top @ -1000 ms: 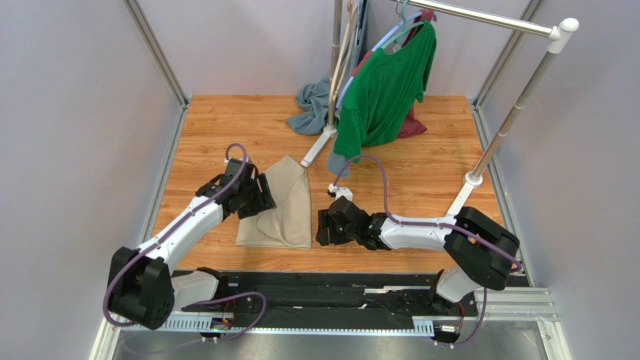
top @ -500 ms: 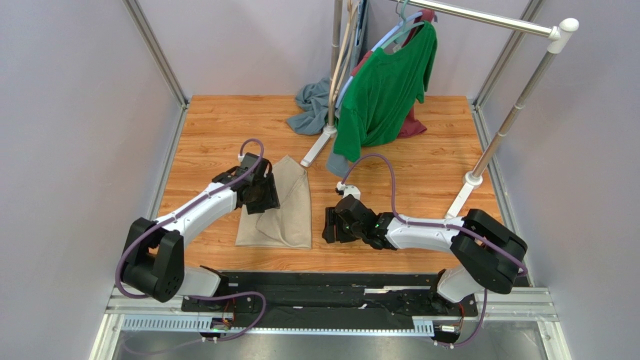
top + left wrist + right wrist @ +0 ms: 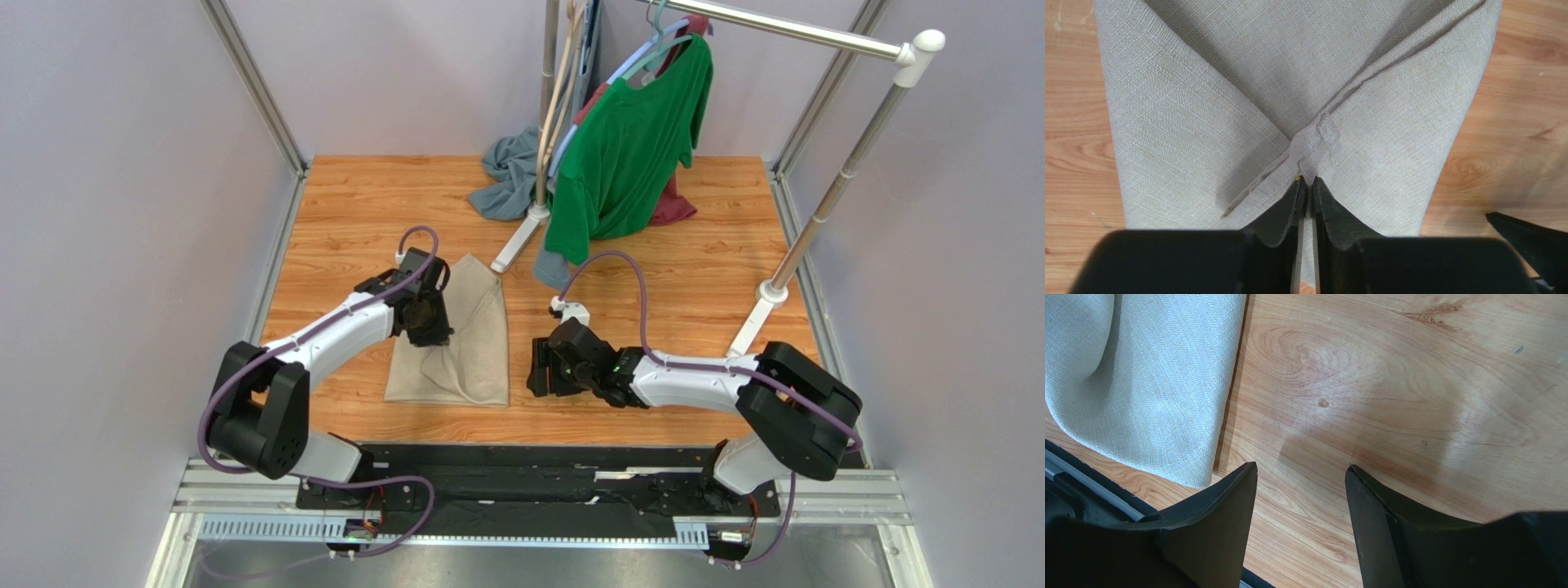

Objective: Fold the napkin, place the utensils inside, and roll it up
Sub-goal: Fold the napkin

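The napkin [image 3: 472,349] runs lengthwise away from the arms. Left pincer [image 3: 1308,184] pinches its middle fold; right pincer [image 3: 1300,471] hangs spread over worktop [image 3: 1413,386].

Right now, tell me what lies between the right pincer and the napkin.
Only bare wooden tabletop: the right pincer hangs open beside the napkin, apart from it. The right wrist view shows the gap best; the top view agrees.

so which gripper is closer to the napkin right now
Left. The left gripper is on the napkin, jaws pinched on a folded corner of it. The right gripper stands open over the table beside the napkin's right edge, not touching it.
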`<state>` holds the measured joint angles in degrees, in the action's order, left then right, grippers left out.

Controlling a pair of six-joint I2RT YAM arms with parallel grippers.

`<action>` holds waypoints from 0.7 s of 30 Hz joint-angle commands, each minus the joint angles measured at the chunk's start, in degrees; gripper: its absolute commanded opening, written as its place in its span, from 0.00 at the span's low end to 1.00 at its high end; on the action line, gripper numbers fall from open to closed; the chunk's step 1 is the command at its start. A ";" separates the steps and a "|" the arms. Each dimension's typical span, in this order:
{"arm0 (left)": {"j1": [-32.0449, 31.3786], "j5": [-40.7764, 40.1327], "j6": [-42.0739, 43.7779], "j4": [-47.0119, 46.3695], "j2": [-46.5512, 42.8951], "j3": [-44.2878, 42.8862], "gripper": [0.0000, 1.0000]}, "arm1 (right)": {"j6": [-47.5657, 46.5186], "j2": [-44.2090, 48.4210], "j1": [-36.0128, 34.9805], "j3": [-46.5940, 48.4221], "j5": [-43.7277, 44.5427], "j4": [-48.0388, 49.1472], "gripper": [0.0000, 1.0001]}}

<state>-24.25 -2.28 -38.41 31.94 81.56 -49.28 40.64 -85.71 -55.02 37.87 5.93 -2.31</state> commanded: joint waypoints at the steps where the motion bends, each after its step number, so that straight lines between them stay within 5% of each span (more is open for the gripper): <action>1: -0.27 0.97 -0.26 -0.92 -2.89 -0.56 0.01 | -0.92 1.07 0.36 -0.51 0.57 0.81 0.61; 9: -0.27 8.60 0.09 -14.44 -16.78 4.98 0.00 | -0.65 1.34 0.27 -1.04 0.39 1.78 0.61; 15: -2.20 13.45 1.58 -18.14 -18.37 4.72 0.00 | -0.04 2.74 0.36 -1.30 3.81 -0.32 0.61; 21: -10.98 10.82 1.59 -23.24 -16.44 2.26 0.00 | 0.40 11.08 1.58 -3.67 11.55 -6.56 0.61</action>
<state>-30.13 8.54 -38.02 14.94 64.05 -44.62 40.53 -80.99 -54.68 35.62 10.07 -4.84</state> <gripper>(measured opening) 0.009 0.615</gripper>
